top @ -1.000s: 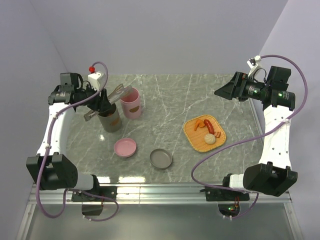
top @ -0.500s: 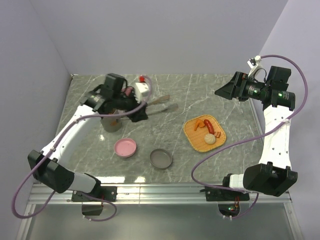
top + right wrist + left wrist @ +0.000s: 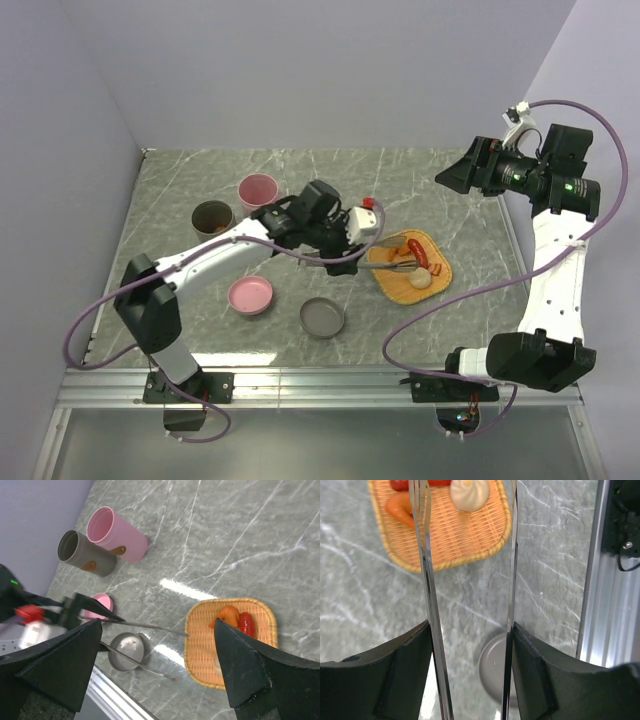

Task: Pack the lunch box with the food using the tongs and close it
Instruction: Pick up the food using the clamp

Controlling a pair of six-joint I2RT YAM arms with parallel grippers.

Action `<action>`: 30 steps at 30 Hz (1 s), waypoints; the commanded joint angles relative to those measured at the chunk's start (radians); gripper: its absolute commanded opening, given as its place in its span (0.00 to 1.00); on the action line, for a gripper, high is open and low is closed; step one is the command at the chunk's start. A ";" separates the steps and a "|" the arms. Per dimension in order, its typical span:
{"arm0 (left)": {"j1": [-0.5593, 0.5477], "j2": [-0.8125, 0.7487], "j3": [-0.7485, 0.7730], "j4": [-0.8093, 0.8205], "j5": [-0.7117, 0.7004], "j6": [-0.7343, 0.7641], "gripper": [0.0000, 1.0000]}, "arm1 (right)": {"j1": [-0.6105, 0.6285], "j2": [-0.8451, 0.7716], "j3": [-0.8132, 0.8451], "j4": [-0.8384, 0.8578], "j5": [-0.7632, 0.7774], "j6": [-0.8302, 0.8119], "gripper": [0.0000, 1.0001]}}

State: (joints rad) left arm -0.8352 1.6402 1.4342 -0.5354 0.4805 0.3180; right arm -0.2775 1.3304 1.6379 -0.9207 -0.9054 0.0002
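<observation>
My left gripper (image 3: 343, 258) (image 3: 470, 627) is partly open around the silver tongs (image 3: 396, 263) (image 3: 426, 580), whose two arms stay spread between the fingers. The tong tips reach the orange woven tray (image 3: 390, 282) (image 3: 445, 545). One arm lies beside an orange chunk (image 3: 400, 510); the other runs by the tray's edge. The food on the tray is orange chunks (image 3: 397, 247), a red piece (image 3: 421, 252) (image 3: 246, 622) and a cream ball (image 3: 420, 278) (image 3: 469, 492). The lunch box's pink tub (image 3: 257, 190) and grey tub (image 3: 212, 216) stand at back left. My right gripper (image 3: 452, 180) (image 3: 159, 625) hangs open, high at back right.
A pink round lid (image 3: 250, 295) (image 3: 100, 605) and a grey round lid (image 3: 322, 317) (image 3: 495, 672) (image 3: 127, 651) lie near the front, left of the tray. The metal rail (image 3: 605, 605) runs along the table's near edge.
My left arm has swung from the tubs at the left across to the tray, carrying the tongs. The right arm has lifted slightly.
</observation>
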 commanded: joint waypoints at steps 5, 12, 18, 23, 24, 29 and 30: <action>-0.076 0.145 0.061 0.100 -0.101 -0.042 0.65 | 0.003 0.009 0.049 -0.004 0.005 -0.022 1.00; -0.127 0.236 0.078 0.113 -0.174 -0.040 0.66 | 0.001 0.024 0.046 -0.004 -0.004 -0.026 1.00; -0.130 0.283 0.107 0.124 -0.181 -0.045 0.64 | 0.001 0.026 0.048 -0.006 -0.009 -0.028 1.00; -0.131 0.336 0.173 0.098 -0.171 -0.053 0.63 | 0.001 0.029 0.048 -0.003 -0.013 -0.026 1.00; -0.131 0.348 0.184 0.100 -0.169 -0.053 0.63 | 0.001 0.029 0.046 -0.003 -0.015 -0.028 1.00; -0.131 0.377 0.206 0.094 -0.158 -0.051 0.63 | 0.003 0.033 0.051 -0.009 -0.012 -0.032 1.00; -0.130 0.383 0.210 0.092 -0.157 -0.053 0.63 | 0.001 0.035 0.054 -0.009 -0.015 -0.032 1.00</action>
State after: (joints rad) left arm -0.9630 2.0140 1.5959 -0.4599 0.3122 0.2821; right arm -0.2775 1.3613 1.6573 -0.9321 -0.9070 -0.0193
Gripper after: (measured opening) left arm 0.633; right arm 0.996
